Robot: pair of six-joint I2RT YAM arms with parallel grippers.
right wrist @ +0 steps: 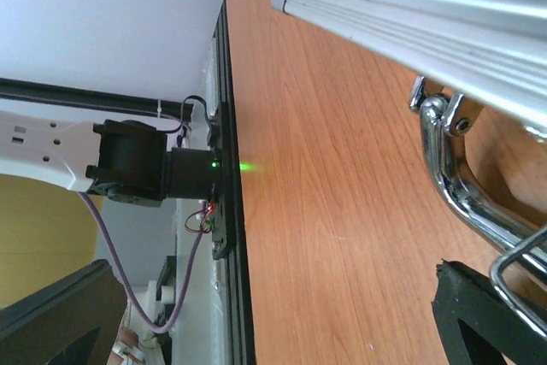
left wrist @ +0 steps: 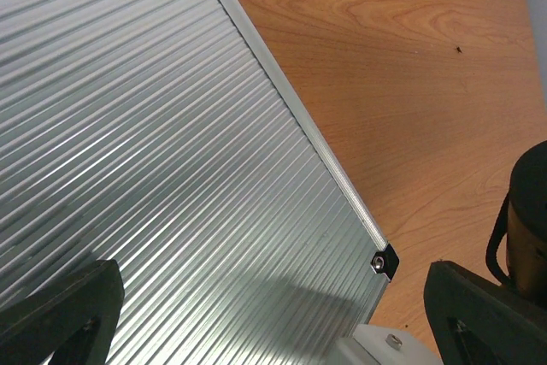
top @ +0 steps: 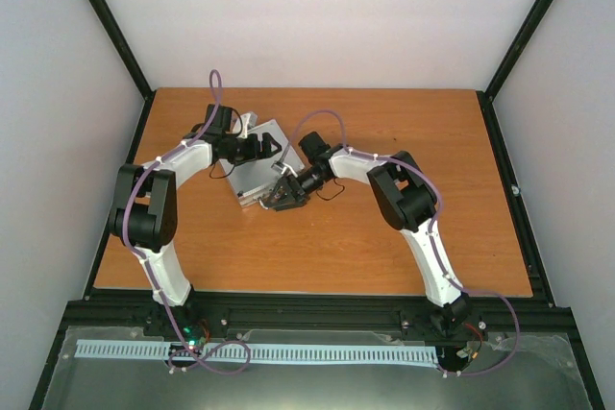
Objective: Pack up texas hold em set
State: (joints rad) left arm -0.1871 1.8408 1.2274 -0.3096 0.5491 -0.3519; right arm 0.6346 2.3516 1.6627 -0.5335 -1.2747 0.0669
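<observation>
The silver aluminium case [top: 252, 176] lies closed on the wooden table, left of centre. Its ribbed lid [left wrist: 154, 151] fills the left wrist view. My left gripper [top: 259, 148] hovers over the lid's far part, open, fingers wide apart and empty [left wrist: 273, 314]. My right gripper [top: 282, 197] is at the case's near edge, open [right wrist: 282, 314]. The chrome handle [right wrist: 453, 177] hangs under the case's edge [right wrist: 427, 6], just beside my right finger [right wrist: 479, 314]. Card decks, chips, dice and disc are hidden.
The wooden table [top: 384, 237] stretches to the right and front of the case. A black frame rail [right wrist: 232, 237] runs along the table's edge, with an arm base and a green light [right wrist: 214, 163] beside it. White walls enclose the back and sides.
</observation>
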